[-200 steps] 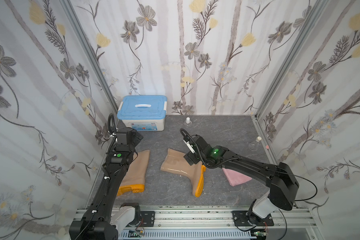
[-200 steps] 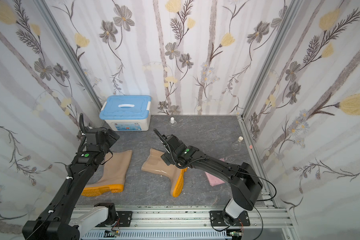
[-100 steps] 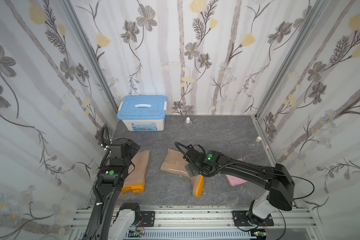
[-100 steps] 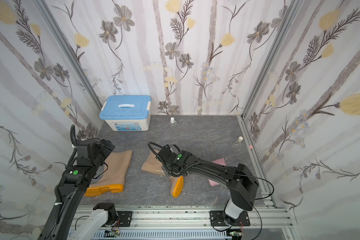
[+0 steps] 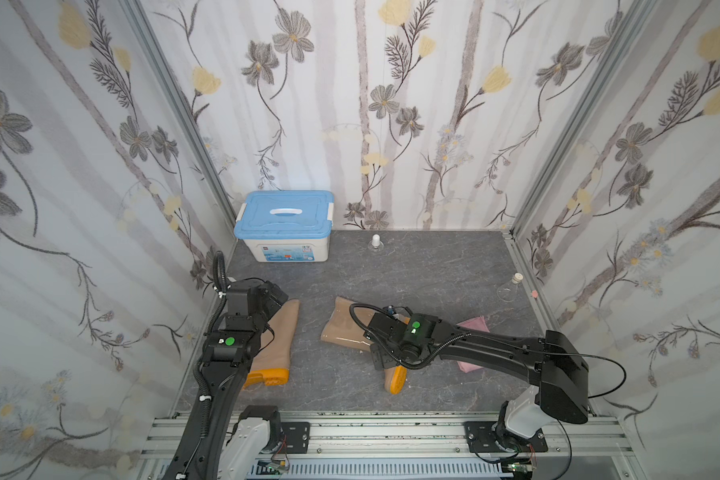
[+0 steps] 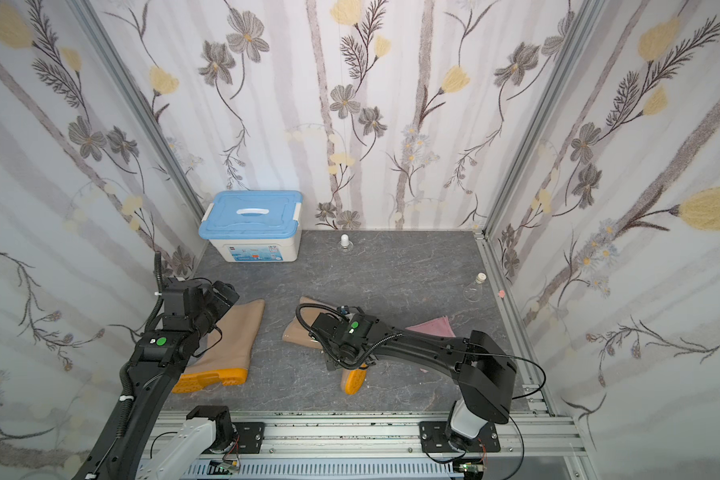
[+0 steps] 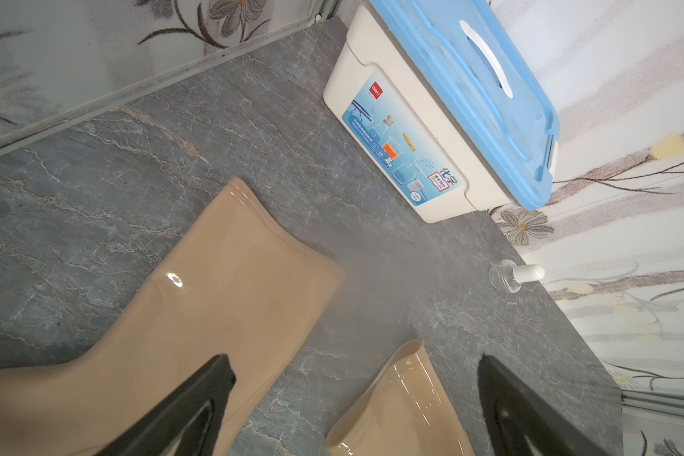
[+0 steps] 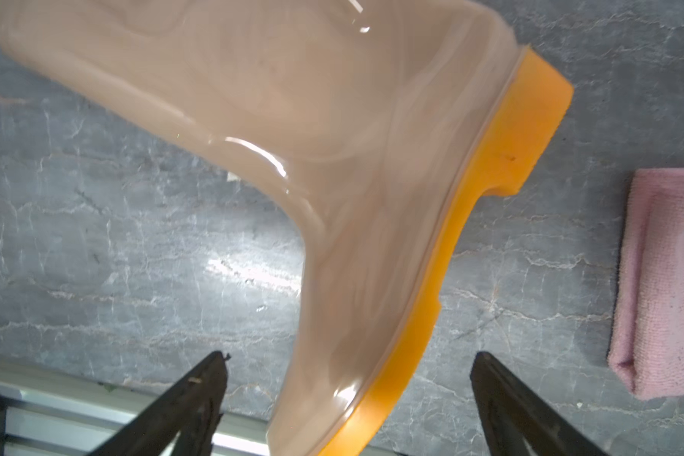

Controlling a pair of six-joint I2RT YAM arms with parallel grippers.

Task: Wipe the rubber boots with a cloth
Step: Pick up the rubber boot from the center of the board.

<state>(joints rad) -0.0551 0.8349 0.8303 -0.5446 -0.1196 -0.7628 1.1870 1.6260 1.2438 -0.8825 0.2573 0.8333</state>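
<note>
My left tool (image 7: pixel 354 361) and right tool (image 8: pixel 348 355) both gape, holding nothing.
A pair lies on the bench (image 5: pixel 433 274): left boot (image 5: pixel 281 332) by the left edge, right boot (image 5: pixel 344 328) mid-bench; one pink cloth (image 5: pixel 472 323) nearer the right edge; one box (image 5: pixel 283 226) back left; back flask (image 5: pixel 376 243), right flask (image 5: pixel 510 286).

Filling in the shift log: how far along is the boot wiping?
Done: nothing visible. In hand: right gripper hangs open over one boot, left gripper open over the other boot. Left: grab the pink cloth lying loose on the table, wipe both.
</note>
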